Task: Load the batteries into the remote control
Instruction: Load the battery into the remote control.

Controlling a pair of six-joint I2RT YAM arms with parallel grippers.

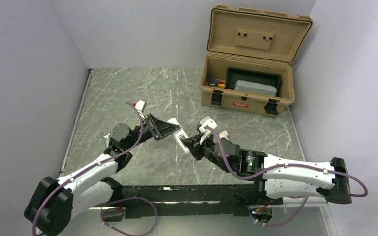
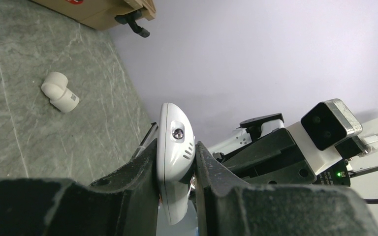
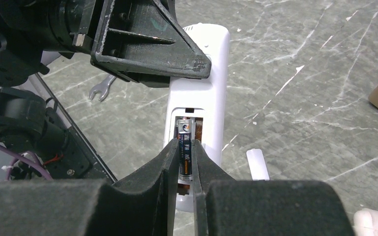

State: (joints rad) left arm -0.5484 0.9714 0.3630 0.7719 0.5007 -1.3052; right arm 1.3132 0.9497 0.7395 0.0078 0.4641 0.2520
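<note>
**Remote control (image 3: 199, 98) held aloft, one battery (image 3: 185, 133) at its bay**
Slim white handset clamped in the left hand (image 2: 176, 147), rear bay open. Dark battery with a silver-grey band is pinched in the right hand (image 3: 185, 150), lengthwise at the bay.

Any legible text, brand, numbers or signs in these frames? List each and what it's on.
Nothing can be quoted.
Red label on the front of the tan case: pale lettering, too small to read.
Battery in the right tool: printed wrap with a small mark, too blurred to read.
Remote control: no lettering shows on the visible side.
</note>
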